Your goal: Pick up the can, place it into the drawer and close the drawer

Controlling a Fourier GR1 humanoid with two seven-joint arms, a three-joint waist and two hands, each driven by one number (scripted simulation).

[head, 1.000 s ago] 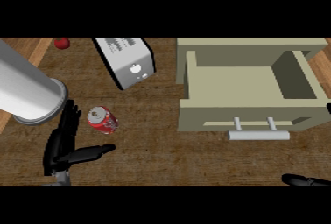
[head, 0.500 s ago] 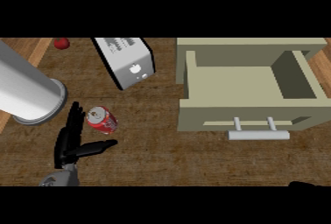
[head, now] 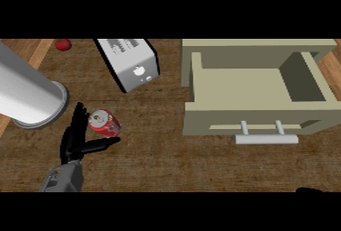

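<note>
**Left hand closes in on the can, drawer stands open and waiting**

The left hand [head: 78, 137] now brackets the red can [head: 104, 122], its straight fingers [head: 76, 118] running up the can's left side and its thumb [head: 101, 144] reaching across the can's near side; half a second ago the thumb sat a little further off, so the hand is sliding into a grasp but is not yet curled round anything. The can stands upright on the wooden worktop [head: 173, 162], well apart from the beige drawer [head: 256, 88], which stands pulled out with its handle [head: 265, 137] facing the robot. The right hand [head: 311, 190] has dropped almost out of view at the lower edge, and its fingers cannot be made out. A large grey cylinder [head: 30, 92] crowds the can's left and a toaster [head: 130, 63] stands behind it; the bare worktop between can and drawer looks like the open route.
</note>
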